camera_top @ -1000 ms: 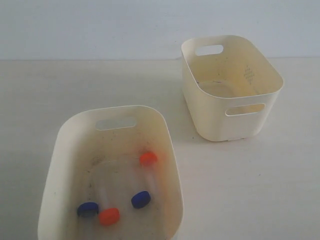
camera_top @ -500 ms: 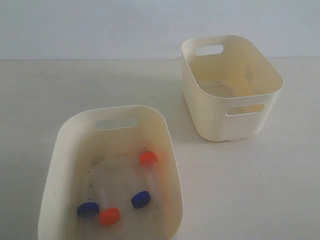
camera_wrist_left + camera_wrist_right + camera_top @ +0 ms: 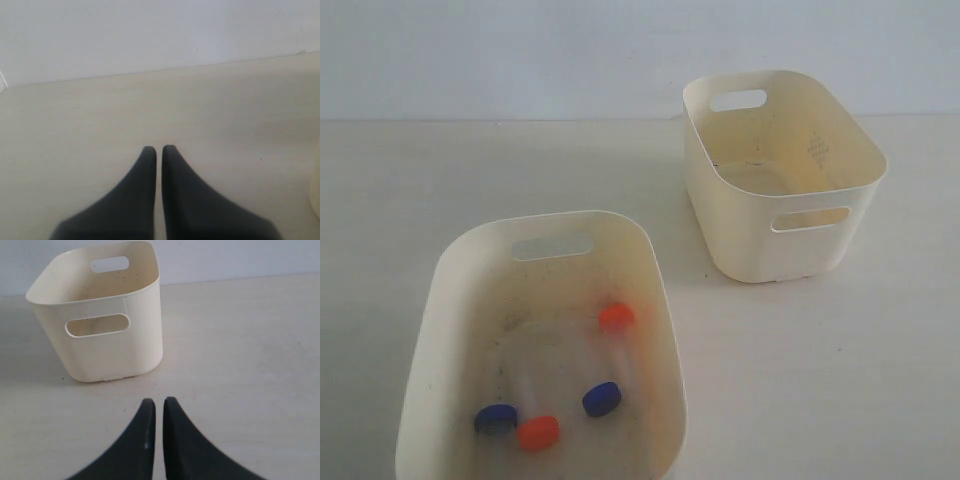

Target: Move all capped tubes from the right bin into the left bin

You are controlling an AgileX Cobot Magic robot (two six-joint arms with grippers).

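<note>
In the exterior view the left bin (image 3: 442, 300), cream with a speckled floor, holds several capped tubes: two with orange-red caps (image 3: 616, 317) (image 3: 537, 432) and two with blue caps (image 3: 602, 398) (image 3: 495, 419). Their clear bodies barely show. The right bin (image 3: 760, 240) stands farther back, and no tube shows inside it. Neither arm appears in the exterior view. My left gripper (image 3: 159, 148) is shut over bare table with nothing between its fingers. My right gripper (image 3: 159, 401) is shut too, empty, a short way in front of the right bin (image 3: 115, 350).
The pale table (image 3: 820, 380) runs back to a plain wall (image 3: 520, 50). A cream sliver (image 3: 316, 195) shows at the border of the left wrist view; what it belongs to cannot be told.
</note>
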